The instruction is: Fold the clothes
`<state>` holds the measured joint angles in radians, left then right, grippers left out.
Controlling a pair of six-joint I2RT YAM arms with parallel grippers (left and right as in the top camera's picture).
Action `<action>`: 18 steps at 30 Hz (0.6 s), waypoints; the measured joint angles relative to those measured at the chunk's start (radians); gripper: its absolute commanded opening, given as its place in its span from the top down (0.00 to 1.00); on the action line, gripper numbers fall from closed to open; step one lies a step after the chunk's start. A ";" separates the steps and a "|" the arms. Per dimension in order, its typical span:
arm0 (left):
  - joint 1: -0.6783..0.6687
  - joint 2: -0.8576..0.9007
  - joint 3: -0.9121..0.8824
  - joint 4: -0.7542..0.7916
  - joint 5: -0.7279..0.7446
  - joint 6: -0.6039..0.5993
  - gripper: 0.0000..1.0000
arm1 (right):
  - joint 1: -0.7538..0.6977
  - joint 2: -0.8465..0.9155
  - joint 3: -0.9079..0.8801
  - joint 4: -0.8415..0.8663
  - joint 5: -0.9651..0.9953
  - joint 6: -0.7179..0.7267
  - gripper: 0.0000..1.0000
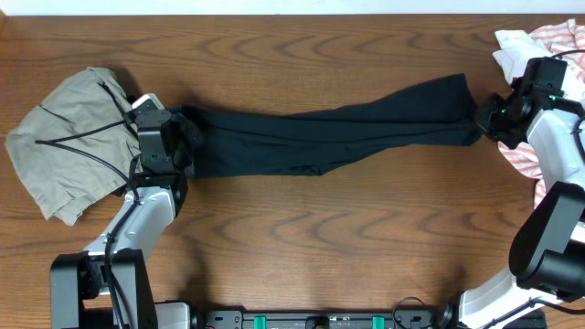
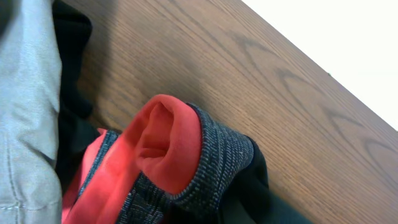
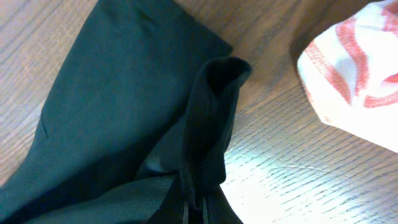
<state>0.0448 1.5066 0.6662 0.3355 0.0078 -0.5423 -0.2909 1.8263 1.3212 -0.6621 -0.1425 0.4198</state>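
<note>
A brown wood-grain table (image 1: 302, 238) borders a pale strip (image 1: 274, 5).

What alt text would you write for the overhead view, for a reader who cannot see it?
A pair of black leggings lies stretched across a wooden table, the left gripper shut on one end and the right gripper on the other. A khaki garment lies at the far left, a white and red-striped one at the far right.

Even light, soft shadows, slightly blurred wrist views
</note>
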 measured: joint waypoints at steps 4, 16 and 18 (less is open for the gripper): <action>0.000 0.000 0.000 0.002 0.009 0.000 0.94 | 0.012 0.000 0.000 0.032 0.009 0.010 0.99; 0.000 0.074 0.002 0.092 0.012 0.000 0.94 | 0.058 0.000 0.000 0.138 0.045 0.048 0.99; 0.000 0.101 0.002 0.124 0.011 0.000 0.94 | 0.058 0.000 0.000 0.142 0.046 0.051 0.99</action>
<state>0.0452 1.6077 0.6685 0.4591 0.0193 -0.5419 -0.2325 1.8263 1.3216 -0.5205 -0.0967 0.4713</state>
